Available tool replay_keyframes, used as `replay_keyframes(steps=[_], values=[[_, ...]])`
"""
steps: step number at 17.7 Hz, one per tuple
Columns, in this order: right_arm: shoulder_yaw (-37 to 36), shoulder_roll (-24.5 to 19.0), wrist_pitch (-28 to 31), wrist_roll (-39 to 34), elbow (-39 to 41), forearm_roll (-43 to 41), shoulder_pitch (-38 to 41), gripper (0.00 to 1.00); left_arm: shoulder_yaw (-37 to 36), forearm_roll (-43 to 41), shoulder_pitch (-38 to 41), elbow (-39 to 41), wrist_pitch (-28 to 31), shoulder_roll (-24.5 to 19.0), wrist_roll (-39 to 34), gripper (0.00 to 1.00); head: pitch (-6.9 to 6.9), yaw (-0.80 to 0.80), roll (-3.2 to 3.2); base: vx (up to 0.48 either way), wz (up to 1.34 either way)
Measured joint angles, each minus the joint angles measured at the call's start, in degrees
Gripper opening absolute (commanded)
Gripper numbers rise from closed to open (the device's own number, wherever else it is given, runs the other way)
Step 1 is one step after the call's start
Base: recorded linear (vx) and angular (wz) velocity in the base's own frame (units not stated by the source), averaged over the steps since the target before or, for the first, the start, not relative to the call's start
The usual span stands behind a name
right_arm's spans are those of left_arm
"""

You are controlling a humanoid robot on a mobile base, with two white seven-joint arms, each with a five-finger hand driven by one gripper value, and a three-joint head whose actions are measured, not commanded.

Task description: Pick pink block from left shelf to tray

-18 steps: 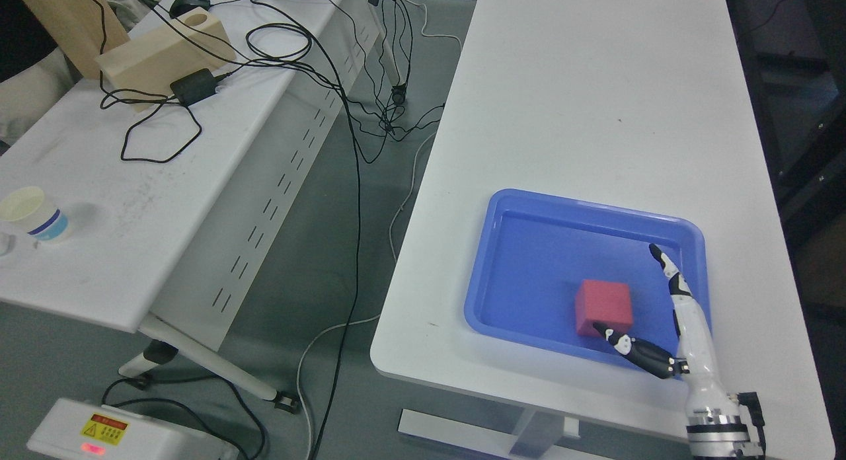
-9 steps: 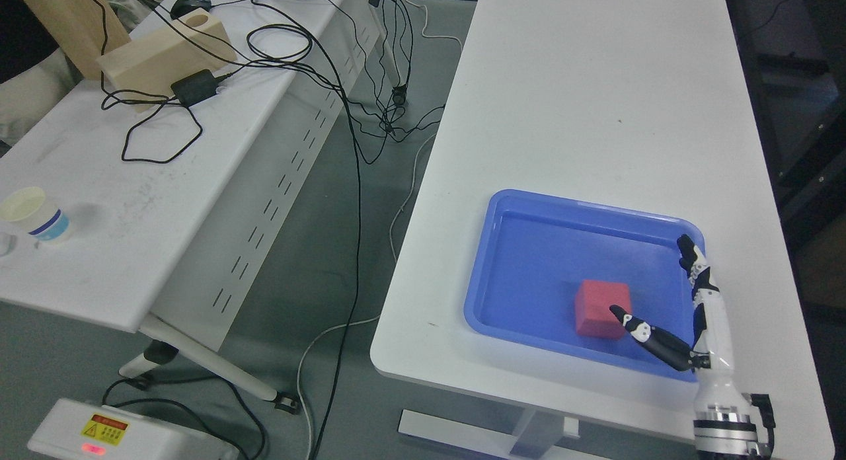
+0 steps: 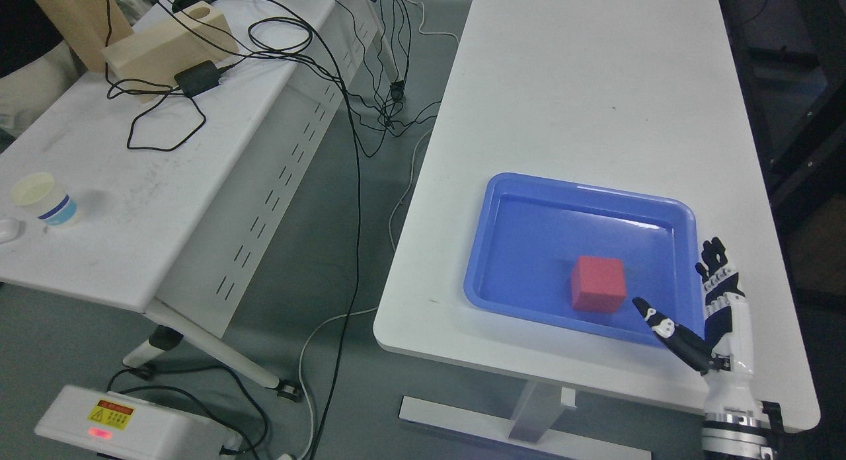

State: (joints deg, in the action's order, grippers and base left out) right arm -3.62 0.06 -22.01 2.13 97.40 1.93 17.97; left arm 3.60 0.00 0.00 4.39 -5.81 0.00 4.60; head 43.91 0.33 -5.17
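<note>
A pink-red block (image 3: pixel 598 283) lies inside the blue tray (image 3: pixel 515 202), near the tray's front edge, on the right white table. My right hand (image 3: pixel 687 295) is open and empty. It stands just right of the tray's front right corner, apart from the block. Its thumb points toward the tray and its fingers (image 3: pixel 717 275) point up along the tray's right rim. The left arm is out of view.
The right white table (image 3: pixel 588 83) stretches far behind the tray. A second white table (image 3: pixel 132 182) at the left holds a paper cup (image 3: pixel 43 199), a wooden block (image 3: pixel 168 40) and black cables. A gap of floor with cables lies between the tables.
My right hand has drawn back to the right, from beside the block inside the tray to outside its right rim. The block stays in the tray. The camera has shifted slightly.
</note>
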Motion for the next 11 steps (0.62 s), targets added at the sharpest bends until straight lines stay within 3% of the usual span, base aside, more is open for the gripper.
replay_keyframes(steps=[11], values=[[-0.9,0.0,7.6,-0.5,0.1,-4.2,0.0,1.00,0.0,0.0,0.0,0.0,-0.1,0.0,0.0,1.00,0.00,0.00,0.00,-0.129,0.04]])
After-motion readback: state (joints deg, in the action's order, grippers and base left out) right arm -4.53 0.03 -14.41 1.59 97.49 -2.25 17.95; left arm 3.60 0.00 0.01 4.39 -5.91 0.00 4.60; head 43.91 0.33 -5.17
